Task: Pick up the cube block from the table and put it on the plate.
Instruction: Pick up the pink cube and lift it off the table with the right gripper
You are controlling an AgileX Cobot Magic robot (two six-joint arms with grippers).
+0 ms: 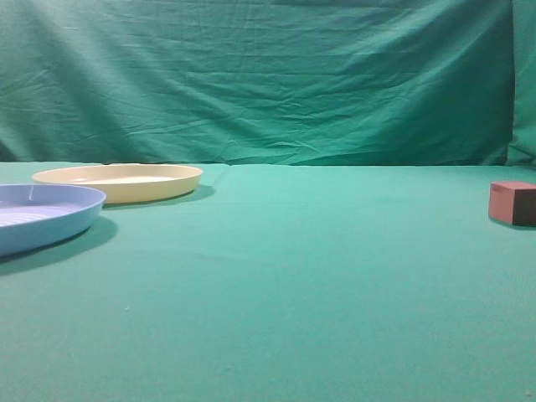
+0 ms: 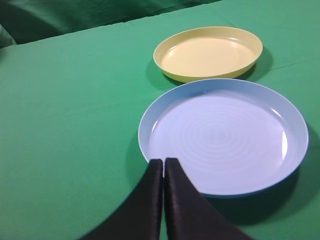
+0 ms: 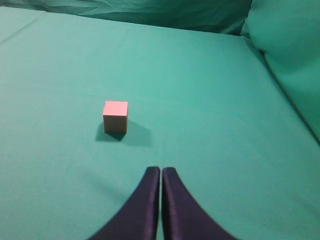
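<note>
The small reddish-brown cube block (image 1: pixel 512 203) sits alone on the green cloth-draped table (image 1: pixel 276 276) near its right edge, well apart from both plates. At the left edge, the shallow pale yellow round plate (image 1: pixel 119 180) lies just behind a light blue ridged plate (image 1: pixel 38 213). The left claw (image 2: pixel 163 162) is pressed closed and empty beside the blue plate's rim. The right claw (image 3: pixel 160 171), likewise closed and empty, sits near the cube.

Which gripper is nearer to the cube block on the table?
Right. The right gripper, fingers shut, hangs just short of the cube block. The left gripper, also shut, sits at the blue plate; no cube in its view.
</note>
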